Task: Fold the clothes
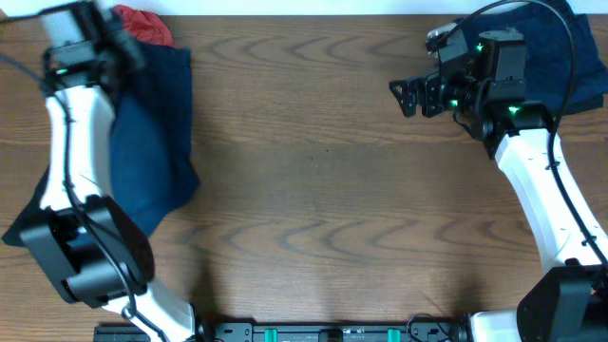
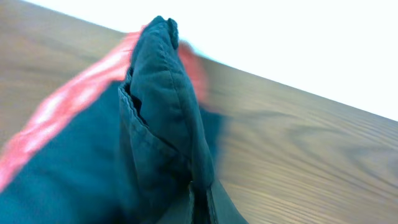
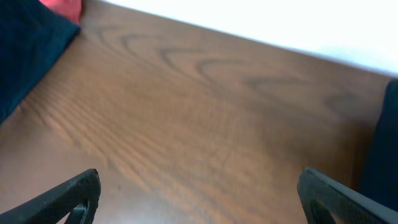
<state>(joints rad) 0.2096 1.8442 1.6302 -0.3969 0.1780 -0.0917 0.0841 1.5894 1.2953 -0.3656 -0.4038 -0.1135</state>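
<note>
Two arms, three cloths on one wooden surface

1. Blue garment (image 1: 152, 123). Lies at the left side of the surface (image 1: 304, 190). Its long axis runs from the far edge towards the near edge and leans a little leftward at the near end. The left arm (image 1: 71, 123) crosses part of it.
   - Overhead view: shows only part of the outline and hides the grip under the wrist.
   - Left wrist view: shows a thick seamed fold standing up out of the left jaws, which are closed on it. The fold points up and away from the camera. This view is blurred.
2. Red cloth (image 1: 147, 28). Sits at the far edge, touching the far end of the blue garment. From overhead only a small patch shows. In the left wrist view it is a pink-red smear behind and to the left of the raised fold.
3. Second blue cloth (image 1: 556, 43). Lies in the far right corner, partly under the right arm (image 1: 537, 190). In the right wrist view it is only a dark sliver at the right edge.
4. Right jaws. Spread wide and holding nothing, above bare wood and pointing left. The right wrist view shows both tips well apart.
</note>
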